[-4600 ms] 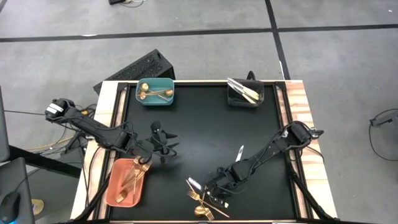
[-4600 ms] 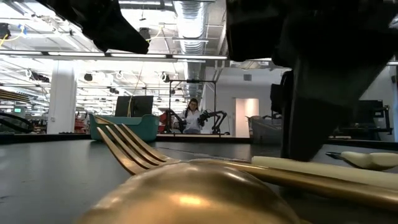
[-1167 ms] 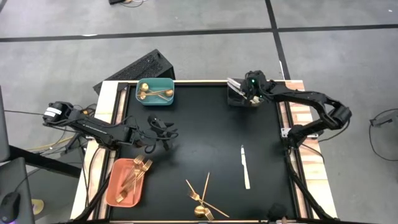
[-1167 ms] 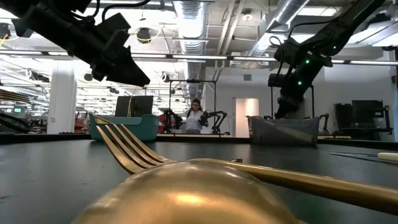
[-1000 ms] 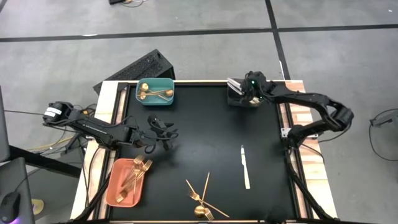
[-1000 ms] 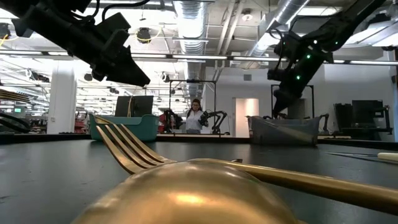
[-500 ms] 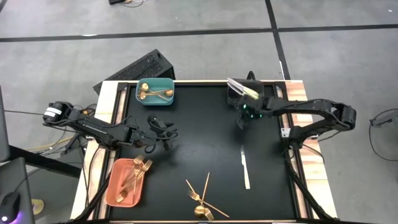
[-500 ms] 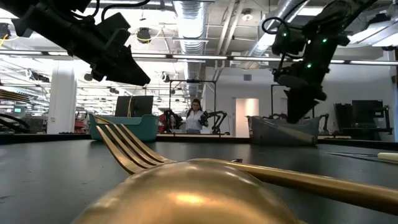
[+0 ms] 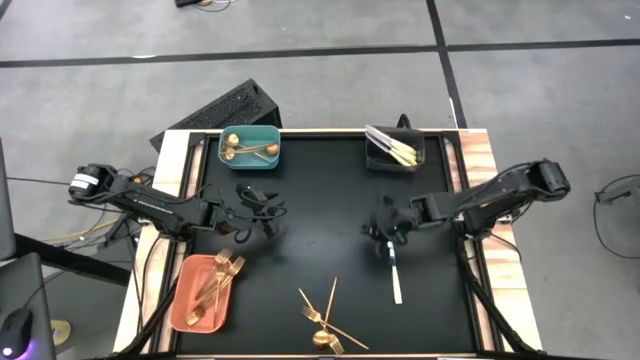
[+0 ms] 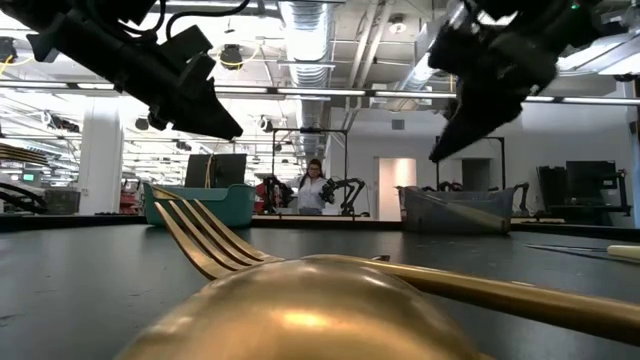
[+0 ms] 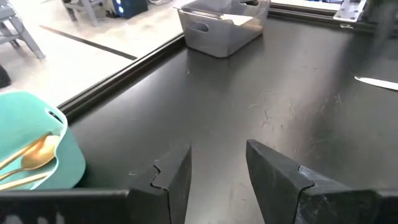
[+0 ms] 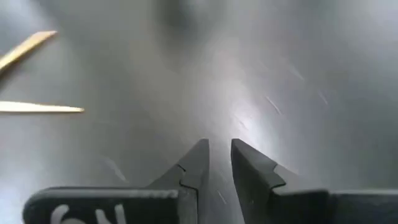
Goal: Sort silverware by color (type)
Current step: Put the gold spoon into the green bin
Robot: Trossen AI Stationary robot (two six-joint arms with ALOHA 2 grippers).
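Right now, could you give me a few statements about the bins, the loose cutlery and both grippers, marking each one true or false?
1. The teal bin holds gold spoons. True.
2. The right gripper is gripping the white knife. False: it holds nothing and sits just beyond the knife's far end.
3. The salmon bin is empty. False: gold forks lie in it.
4. The left gripper is open, over bare mat. True.
5. White knives stick out of the dark bin. True.

Black table [image 9: 320, 190]: bins [image 9: 250, 147], loose silverware [image 9: 326, 318].
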